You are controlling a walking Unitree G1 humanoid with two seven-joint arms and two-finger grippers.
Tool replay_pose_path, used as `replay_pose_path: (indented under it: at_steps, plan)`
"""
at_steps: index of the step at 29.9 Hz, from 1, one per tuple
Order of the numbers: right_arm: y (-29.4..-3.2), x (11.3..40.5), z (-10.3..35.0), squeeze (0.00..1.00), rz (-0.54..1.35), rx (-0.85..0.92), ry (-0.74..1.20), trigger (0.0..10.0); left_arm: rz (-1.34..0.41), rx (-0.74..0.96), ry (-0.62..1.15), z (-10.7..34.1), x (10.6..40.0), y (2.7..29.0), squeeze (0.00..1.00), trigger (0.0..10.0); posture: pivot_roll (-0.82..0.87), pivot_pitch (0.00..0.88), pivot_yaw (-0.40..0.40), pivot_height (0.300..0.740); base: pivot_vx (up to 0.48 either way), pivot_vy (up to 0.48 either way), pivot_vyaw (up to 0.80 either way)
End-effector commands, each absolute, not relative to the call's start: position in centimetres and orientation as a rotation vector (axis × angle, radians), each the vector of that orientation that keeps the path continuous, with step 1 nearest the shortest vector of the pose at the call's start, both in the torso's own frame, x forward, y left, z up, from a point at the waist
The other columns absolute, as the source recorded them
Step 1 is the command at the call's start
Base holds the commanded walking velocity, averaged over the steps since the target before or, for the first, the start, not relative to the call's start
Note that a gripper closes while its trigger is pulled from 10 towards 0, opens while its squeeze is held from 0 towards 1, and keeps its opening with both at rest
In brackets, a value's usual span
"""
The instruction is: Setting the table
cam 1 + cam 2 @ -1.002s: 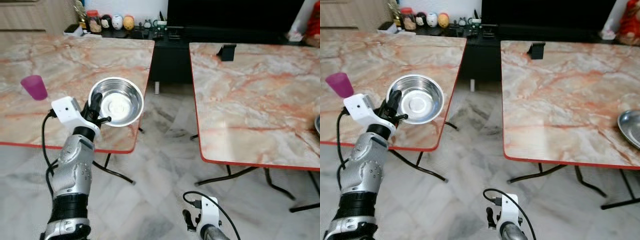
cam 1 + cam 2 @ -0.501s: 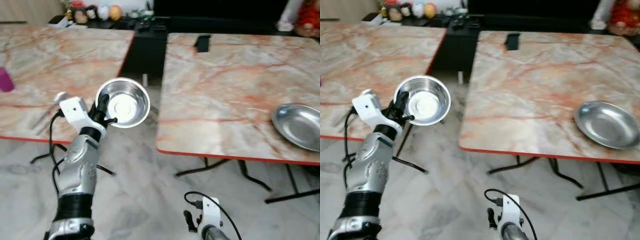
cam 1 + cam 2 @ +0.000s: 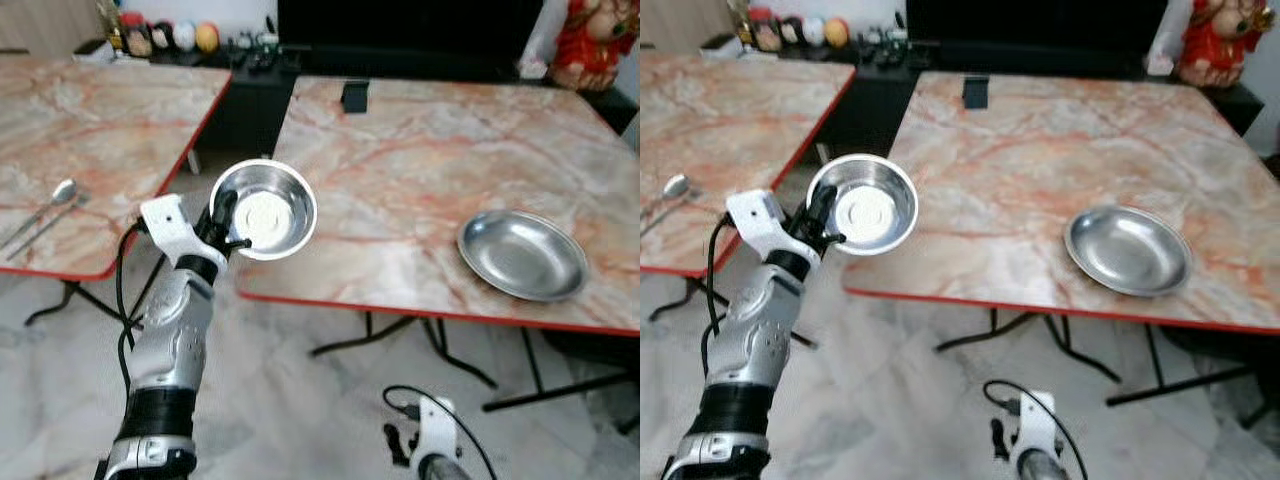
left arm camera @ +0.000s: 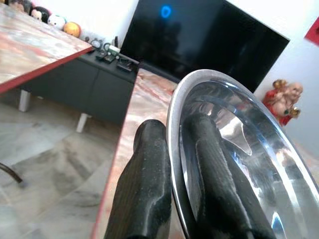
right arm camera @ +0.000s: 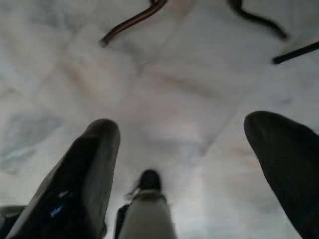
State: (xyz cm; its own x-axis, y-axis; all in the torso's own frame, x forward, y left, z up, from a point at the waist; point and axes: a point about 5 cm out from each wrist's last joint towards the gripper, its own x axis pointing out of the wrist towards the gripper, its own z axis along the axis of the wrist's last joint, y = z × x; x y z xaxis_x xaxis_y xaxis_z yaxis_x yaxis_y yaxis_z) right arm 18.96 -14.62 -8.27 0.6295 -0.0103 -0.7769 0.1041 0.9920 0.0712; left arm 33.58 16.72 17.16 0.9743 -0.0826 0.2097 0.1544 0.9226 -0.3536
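My left gripper [image 3: 222,215] is shut on the rim of a steel bowl [image 3: 268,209], held tilted in the air over the near left corner of the right marble table [image 3: 420,170]. In the left wrist view one black finger [image 4: 144,184] lies outside the bowl's [image 4: 239,149] rim and the other inside. A steel plate [image 3: 521,254] lies on that table near its front right. A spoon [image 3: 45,205] and another utensil lie on the left table [image 3: 90,120]. My right gripper [image 5: 184,164] hangs low over the floor, open.
A gap of marble floor [image 3: 300,400] separates the two red-edged tables. A black phone stand [image 3: 354,96] sits at the right table's far edge. Behind are a dark TV cabinet [image 3: 250,70] with small jars and a red figurine [image 3: 585,40].
The view has swung right: the right table and steel plate now sit ahead, the left table has slid off left. The bowl stays in my left gripper.
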Motion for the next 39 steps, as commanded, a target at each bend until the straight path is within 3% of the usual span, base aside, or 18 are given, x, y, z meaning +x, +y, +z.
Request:
replay_pose_path:
  at_steps: [1, 39]
  plan:
    - [-14.0, 18.9, -8.3, 0.0, -0.06, 0.121, 0.887, 10.0, -0.112, -0.365, -0.214, 17.5, 33.6, 17.2, 0.0, 10.0, 0.0, 0.0, -0.049, 0.74, 0.0, -0.315, 0.0]
    - [-14.2, 19.0, -8.2, 0.0, -0.075, 0.105, 0.877, 10.0, -0.095, -0.265, -0.209, 17.3, 33.5, 18.7, 0.0, 10.0, -0.01, 0.014, -0.053, 0.74, 0.0, -0.313, 0.0]
